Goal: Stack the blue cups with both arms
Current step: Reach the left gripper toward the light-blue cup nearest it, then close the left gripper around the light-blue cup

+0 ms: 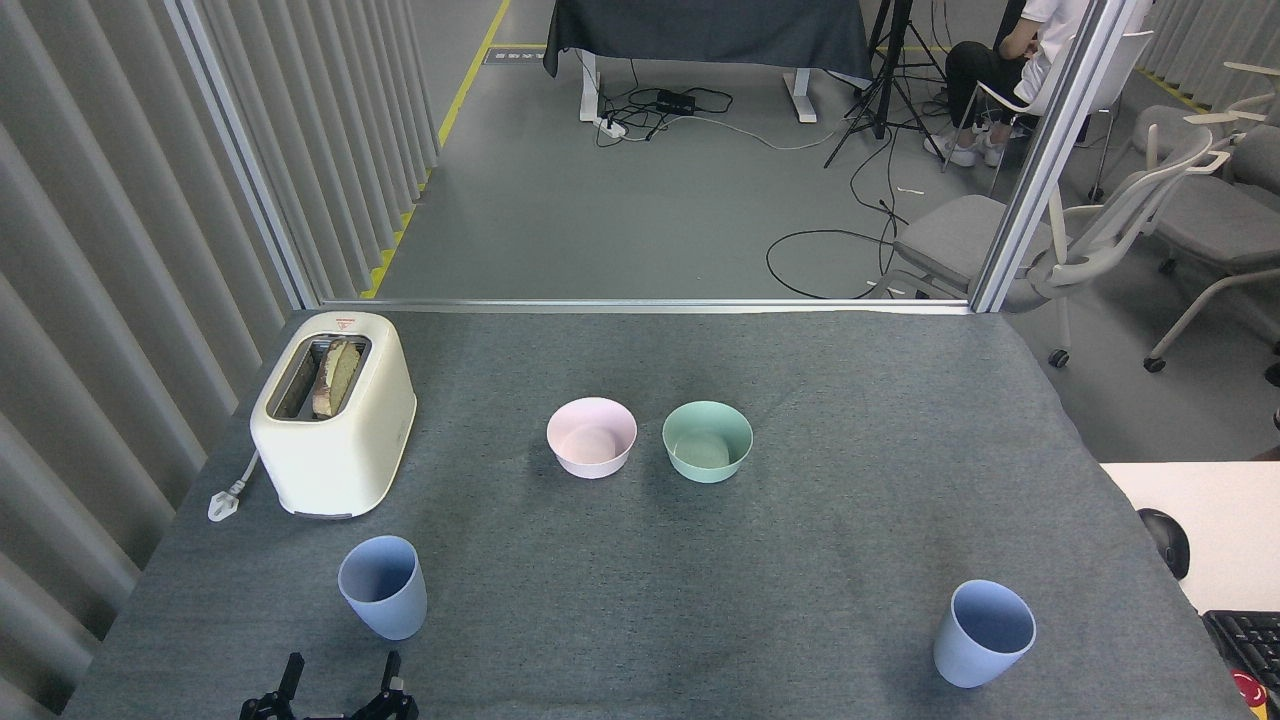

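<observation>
Left gripper sits at the bottom edge, jaws spread and empty; the left blue cup stands upright just beyond at twelve o'clock. Right blue cup stands well apart at three o'clock.

Left gripper at bottom edge, jaws apart, just below left blue cup; right blue cup well apart.

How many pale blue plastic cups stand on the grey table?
2. One pale blue plastic cup stands near left, in front of the toaster; the other pale blue cup stands near right. None looks hidden.
</observation>
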Controlling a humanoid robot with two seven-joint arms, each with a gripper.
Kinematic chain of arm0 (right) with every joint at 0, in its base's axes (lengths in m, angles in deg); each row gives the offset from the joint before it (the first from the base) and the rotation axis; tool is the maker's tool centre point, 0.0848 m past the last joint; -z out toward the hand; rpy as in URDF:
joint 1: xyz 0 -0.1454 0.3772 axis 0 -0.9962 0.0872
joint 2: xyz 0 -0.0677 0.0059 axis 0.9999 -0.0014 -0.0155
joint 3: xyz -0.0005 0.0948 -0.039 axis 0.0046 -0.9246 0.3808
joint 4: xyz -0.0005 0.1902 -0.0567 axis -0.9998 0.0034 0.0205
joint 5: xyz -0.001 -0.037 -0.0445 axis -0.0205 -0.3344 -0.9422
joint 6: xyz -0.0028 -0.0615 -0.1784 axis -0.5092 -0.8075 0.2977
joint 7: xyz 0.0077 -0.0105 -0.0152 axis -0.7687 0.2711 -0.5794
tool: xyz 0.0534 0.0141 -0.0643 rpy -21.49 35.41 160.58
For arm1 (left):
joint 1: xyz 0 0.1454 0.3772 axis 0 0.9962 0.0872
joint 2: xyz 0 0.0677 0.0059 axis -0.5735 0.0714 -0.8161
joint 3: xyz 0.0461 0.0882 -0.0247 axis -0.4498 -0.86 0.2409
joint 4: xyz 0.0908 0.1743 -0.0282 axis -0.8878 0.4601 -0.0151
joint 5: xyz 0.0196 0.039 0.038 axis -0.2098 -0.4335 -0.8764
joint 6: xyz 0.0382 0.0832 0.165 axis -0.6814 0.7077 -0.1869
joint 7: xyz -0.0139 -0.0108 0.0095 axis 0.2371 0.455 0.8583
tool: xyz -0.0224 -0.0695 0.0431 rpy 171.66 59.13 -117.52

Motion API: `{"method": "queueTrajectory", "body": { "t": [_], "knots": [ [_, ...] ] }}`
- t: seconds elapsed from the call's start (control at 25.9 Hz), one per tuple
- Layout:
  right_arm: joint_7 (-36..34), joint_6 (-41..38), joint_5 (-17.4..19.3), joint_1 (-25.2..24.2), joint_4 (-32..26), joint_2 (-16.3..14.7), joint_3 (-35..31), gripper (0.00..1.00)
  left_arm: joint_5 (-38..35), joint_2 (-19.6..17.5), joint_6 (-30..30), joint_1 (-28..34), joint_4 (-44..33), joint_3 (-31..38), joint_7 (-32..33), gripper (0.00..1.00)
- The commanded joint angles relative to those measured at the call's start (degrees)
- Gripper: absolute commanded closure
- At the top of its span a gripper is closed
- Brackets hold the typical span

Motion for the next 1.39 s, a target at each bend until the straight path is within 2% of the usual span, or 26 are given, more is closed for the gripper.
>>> {"method": "queueTrajectory", "body": {
  "t": [0.0, 1.16, 1.35],
  "knots": [
    [0.00, 0.00, 0.00, 0.00, 0.16, 0.00, -0.01, 0.00, 0.06, 0.03, -0.07, -2.68, 2.63, -0.02, 0.58, 0.00],
    [0.00, 0.00, 0.00, 0.09, 0.60, 0.00, 0.17, 0.00, 0.14, 0.21, -1.30, -15.68, 14.50, -0.72, 0.76, 0.00],
    [0.00, 0.09, 0.00, 0.09, 0.69, 0.00, 0.61, 0.00, 0.14, 0.38, -3.77, -16.74, 15.29, -1.08, 0.76, 0.00]
  ]
}}
